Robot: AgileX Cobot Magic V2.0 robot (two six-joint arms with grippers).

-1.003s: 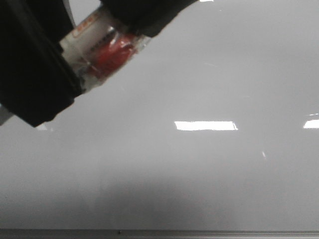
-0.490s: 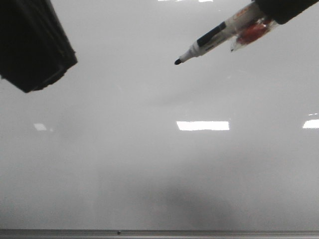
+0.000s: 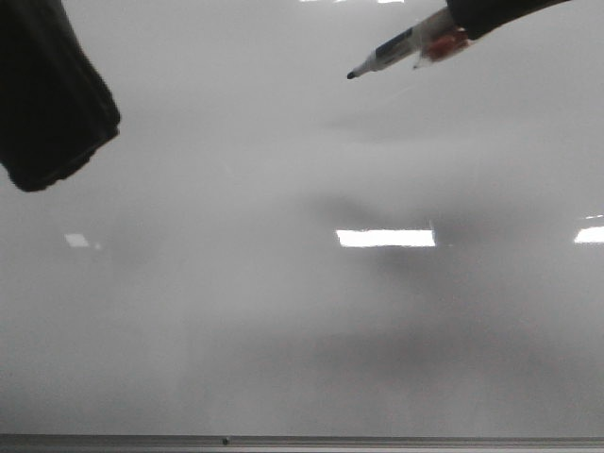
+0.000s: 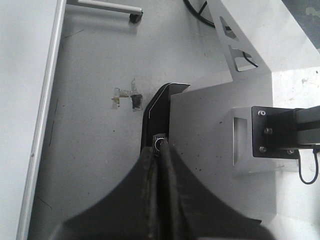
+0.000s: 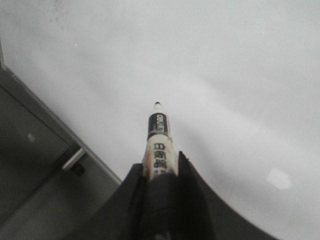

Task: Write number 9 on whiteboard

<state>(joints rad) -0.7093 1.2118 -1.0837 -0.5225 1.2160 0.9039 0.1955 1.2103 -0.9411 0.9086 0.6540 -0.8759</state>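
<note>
Two dark shapes intrude on the front view: the left gripper [image 3: 52, 104] at upper left and the right gripper [image 3: 491, 14] at top right, pinching a marker [image 3: 401, 49] whose tip hangs above the bare whiteboard [image 3: 302, 311]. Left wrist view: fingers [image 4: 159, 200] pressed together over grey floor [image 4: 95, 90]. Right wrist view: marker clamped, tip clear of the board; no 9 shows.
</note>
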